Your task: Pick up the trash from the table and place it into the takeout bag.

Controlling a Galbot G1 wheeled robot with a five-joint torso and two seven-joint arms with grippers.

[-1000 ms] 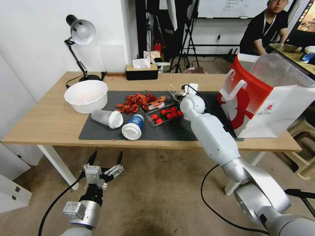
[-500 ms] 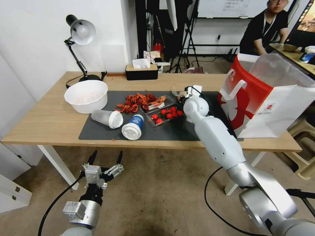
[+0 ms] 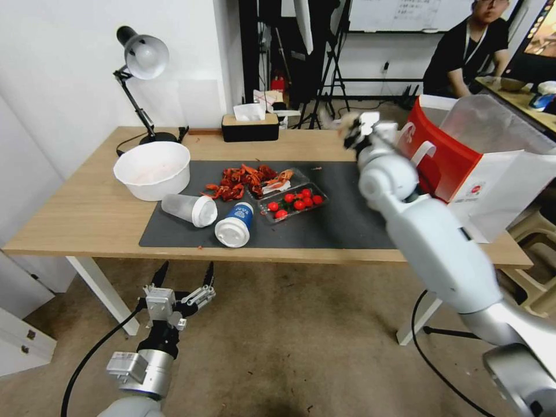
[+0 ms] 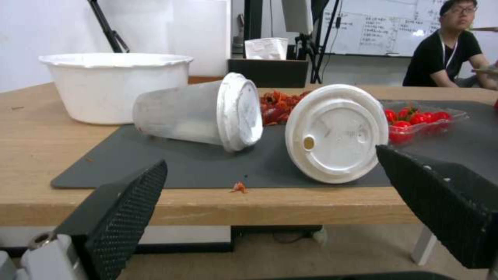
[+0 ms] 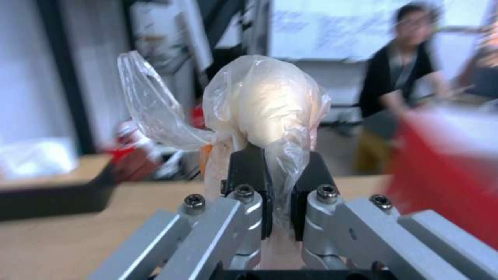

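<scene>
My right gripper [image 3: 354,128] hangs raised over the table's [image 3: 87,214] far side, just left of the red and white takeout bag [image 3: 463,168]. It is shut on a small clear bag [image 5: 264,112], which bulges above the fingers [image 5: 249,163]; the clear bag [image 3: 346,120] looks like a pale lump at the gripper's tip. On the dark mat [image 3: 347,220] lie a frosted lidded cup [image 3: 188,208] and a blue-white lidded cup [image 3: 234,223], both on their sides, plus a clear box of tomatoes [image 3: 292,202]. My left gripper [image 3: 182,277] is open, below the table's front edge, facing both cups [image 4: 192,112] [image 4: 334,132].
A white bowl [image 3: 152,169] stands at the mat's left end, with red crayfish shells [image 3: 246,176] beside it. A desk lamp [image 3: 142,58] and a black tissue box [image 3: 250,126] stand along the far edge. The takeout bag's red side [image 5: 446,175] is close beside my right gripper.
My right arm has lifted the small clear bag off the mat and carried it up and to the right, close to the takeout bag. The left arm has barely shifted.
</scene>
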